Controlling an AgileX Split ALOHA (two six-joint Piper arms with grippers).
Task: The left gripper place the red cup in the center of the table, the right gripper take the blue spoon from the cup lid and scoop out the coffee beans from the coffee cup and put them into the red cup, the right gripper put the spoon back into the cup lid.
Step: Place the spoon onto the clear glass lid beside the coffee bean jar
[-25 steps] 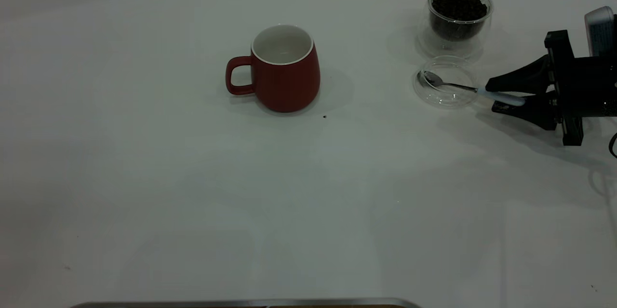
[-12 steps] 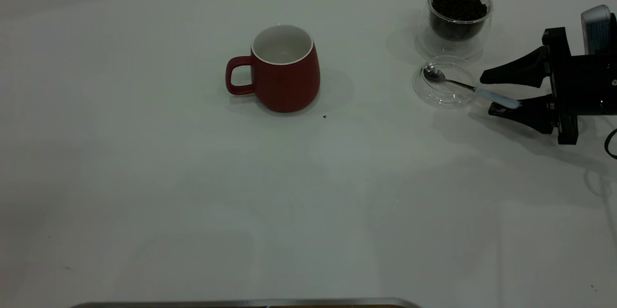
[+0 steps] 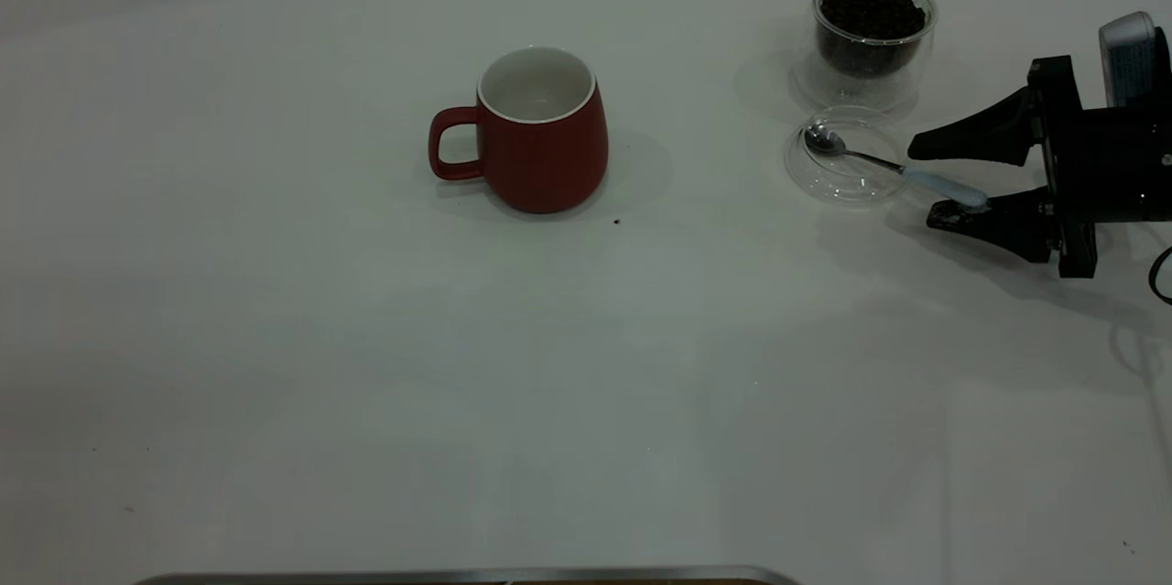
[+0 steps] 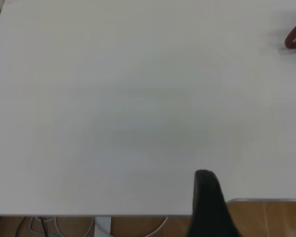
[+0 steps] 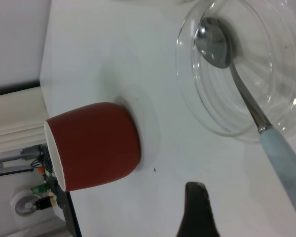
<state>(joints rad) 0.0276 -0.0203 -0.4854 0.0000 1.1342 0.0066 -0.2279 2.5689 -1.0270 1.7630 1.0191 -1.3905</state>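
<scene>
Two fingers of the right tool [image 3: 952, 180] stand wide apart, bracketing the pale handle end of the blue spoon [image 3: 893, 167], just let go. The spoon's bowl rests in the cup lid [image 3: 844, 166]; its long axis runs from lid towards tool. The red cup [image 3: 536, 132] stands well apart from the lid.

The red cup [image 3: 542, 133] stands upright near the table's centre, white inside, its handle pointing to nine o'clock; it looks empty, though its bottom is dim. Well apart at about two o'clock stands the clear glass coffee cup [image 3: 870, 37], filled with dark coffee beans [image 3: 872, 12]. Just at its six o'clock lies the clear cup lid [image 3: 847, 155], holding the bowl of the blue spoon [image 3: 893, 167], whose pale blue handle sticks out over the rim toward four o'clock.
</scene>
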